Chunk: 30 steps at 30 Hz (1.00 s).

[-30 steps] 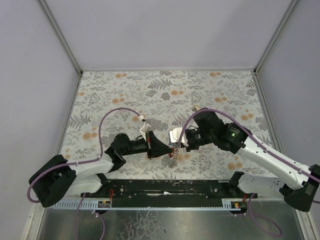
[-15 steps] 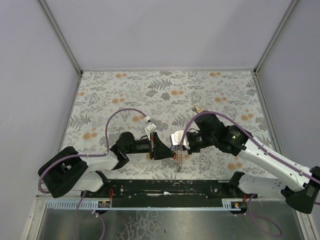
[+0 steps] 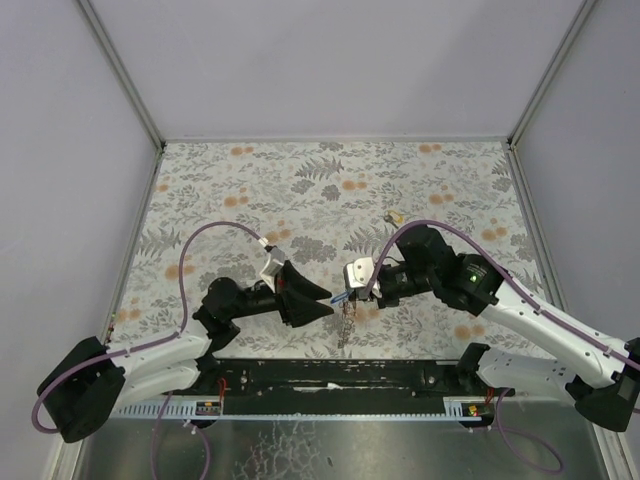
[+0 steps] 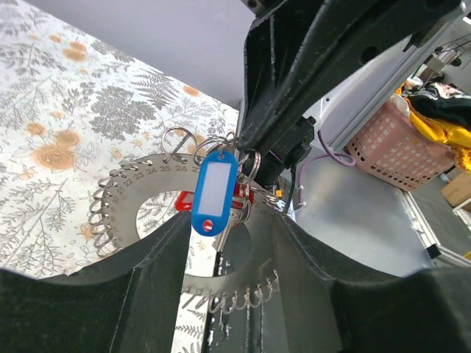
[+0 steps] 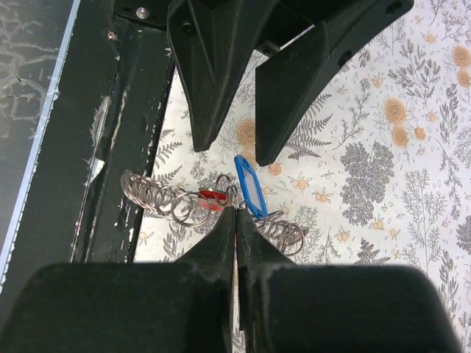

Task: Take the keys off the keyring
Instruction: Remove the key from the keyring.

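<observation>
The keyring (image 4: 140,206) is a flat grey numbered disc with small wire loops round its rim. It hangs upright from my right gripper (image 5: 235,211), which is shut on its upper edge. A blue tag (image 4: 213,193) and a red tag (image 4: 185,201) dangle at the ring's hole; the keys' blades are hard to make out. In the top view the keyring (image 3: 345,322) hangs below the right gripper (image 3: 348,298). My left gripper (image 3: 327,302) faces it from the left, open, its fingers (image 5: 202,110) apart and gripping nothing. The ring's lower arc (image 4: 235,294) shows between them.
A small brass-coloured item (image 3: 394,216) lies on the floral cloth (image 3: 250,180) behind the right arm. The black base rail (image 3: 330,375) runs along the near edge under the ring. Grey walls enclose the table. A pink basket (image 4: 397,147) stands off the table.
The left gripper has opened and drawn back to the left, away from the ring. The right gripper stays shut on the keyring, almost in place.
</observation>
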### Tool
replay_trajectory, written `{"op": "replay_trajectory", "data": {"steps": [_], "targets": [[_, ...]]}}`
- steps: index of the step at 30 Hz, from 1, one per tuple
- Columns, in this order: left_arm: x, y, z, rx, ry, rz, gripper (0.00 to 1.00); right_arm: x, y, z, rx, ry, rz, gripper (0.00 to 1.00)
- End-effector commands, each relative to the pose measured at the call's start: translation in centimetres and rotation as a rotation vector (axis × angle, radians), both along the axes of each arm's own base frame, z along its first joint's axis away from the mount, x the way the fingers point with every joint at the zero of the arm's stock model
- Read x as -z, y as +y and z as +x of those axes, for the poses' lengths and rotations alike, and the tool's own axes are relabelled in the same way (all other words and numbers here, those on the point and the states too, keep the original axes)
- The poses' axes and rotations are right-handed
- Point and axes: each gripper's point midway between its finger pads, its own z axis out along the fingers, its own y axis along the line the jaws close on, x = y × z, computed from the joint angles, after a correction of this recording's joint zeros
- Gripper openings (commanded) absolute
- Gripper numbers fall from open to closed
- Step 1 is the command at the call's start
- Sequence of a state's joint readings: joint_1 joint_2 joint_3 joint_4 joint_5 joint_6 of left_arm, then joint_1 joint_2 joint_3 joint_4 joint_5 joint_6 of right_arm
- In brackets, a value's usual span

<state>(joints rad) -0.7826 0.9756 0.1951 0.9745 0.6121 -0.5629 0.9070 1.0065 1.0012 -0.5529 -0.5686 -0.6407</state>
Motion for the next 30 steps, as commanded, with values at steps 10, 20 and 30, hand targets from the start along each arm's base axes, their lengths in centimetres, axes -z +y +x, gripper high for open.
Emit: {"op": "replay_trajectory", "data": {"steps": [10,20,30], "targets": [[-0.8,-0.7,-1.5,0.096,-0.144,0.009,0.35,-2.5,1.4,-0.4,-0.039,-0.023,0.119,0.00],[-0.4,-1.5,-1.1,0.097,-0.117,0.018,0.44,-2.1,1.3,-0.5,-0.049,-0.020,0.109,0.00],[-2.1,-1.5,-0.5,0.042,-0.137,-0.019,0.46,-1.3,1.3,-0.7,-0.050,0.007,0.103,0.00]]}}
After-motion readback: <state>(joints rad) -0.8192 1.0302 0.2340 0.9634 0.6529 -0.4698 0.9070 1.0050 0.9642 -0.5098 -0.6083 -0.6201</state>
